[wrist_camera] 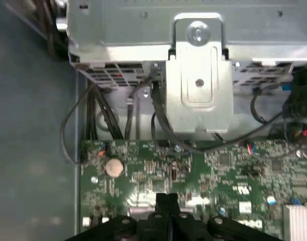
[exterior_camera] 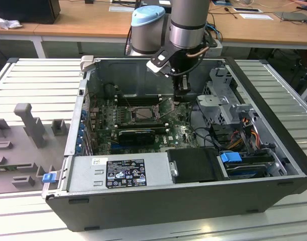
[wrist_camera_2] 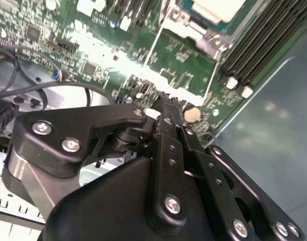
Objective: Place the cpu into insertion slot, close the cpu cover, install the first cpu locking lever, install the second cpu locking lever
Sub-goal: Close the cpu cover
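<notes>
While the cpu (wrist_camera_2: pixel 213 7) lies in its slot on the motherboard (wrist_camera: pixel 143 175), I hold the claw (wrist_camera: pixel 166 197) pressed together and empty near it, a narrow tip suited, I judge, to the thin locking lever (wrist_camera_2: pixel 211 75) close by.

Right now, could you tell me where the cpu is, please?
The cpu lies in its socket, beside the memory slots in the second wrist view, on the exterior view's left of the tool.
</notes>
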Available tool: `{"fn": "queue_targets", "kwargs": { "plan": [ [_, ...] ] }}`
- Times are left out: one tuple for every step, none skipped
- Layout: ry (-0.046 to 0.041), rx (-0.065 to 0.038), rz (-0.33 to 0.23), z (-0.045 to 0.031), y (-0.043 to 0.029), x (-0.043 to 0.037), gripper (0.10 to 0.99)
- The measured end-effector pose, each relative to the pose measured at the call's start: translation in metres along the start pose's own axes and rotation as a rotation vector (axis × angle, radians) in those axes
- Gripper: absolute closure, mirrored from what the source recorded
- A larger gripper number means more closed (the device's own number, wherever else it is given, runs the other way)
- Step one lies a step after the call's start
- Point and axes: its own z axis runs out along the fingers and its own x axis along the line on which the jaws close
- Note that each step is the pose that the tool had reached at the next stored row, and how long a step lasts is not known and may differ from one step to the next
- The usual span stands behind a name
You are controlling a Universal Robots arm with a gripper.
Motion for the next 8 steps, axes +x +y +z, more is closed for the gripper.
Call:
{"fn": "queue_targets", "kwargs": {
  "plan": [
    [0.0, 0.0, 0.0, 0.0012, 0.0016, 0.0, 0.98],
    [0.0001, 0.0, 0.0, 0.0035, 0.0033, 0.0, 0.98],
    [0.0, 0.0, 0.0, 0.0053, 0.0048, 0.0, 0.98],
    [-0.0001, 0.001, 0.0, 0.0067, 0.0061, 0.0, 0.98],
    [0.0, 0.001, 0.0, 0.0092, 0.0077, 0.0, 0.98],
    [0.0001, 0.001, 0.0, 0.0115, 0.0082, -0.0001, 0.98],
    [0.0003, 0.001, 0.0, 0.013, 0.0084, -0.0001, 0.98],
    [0.0009, 0.003, 0.0, 0.0154, 0.0085, -0.0001, 0.98]
  ]
}}
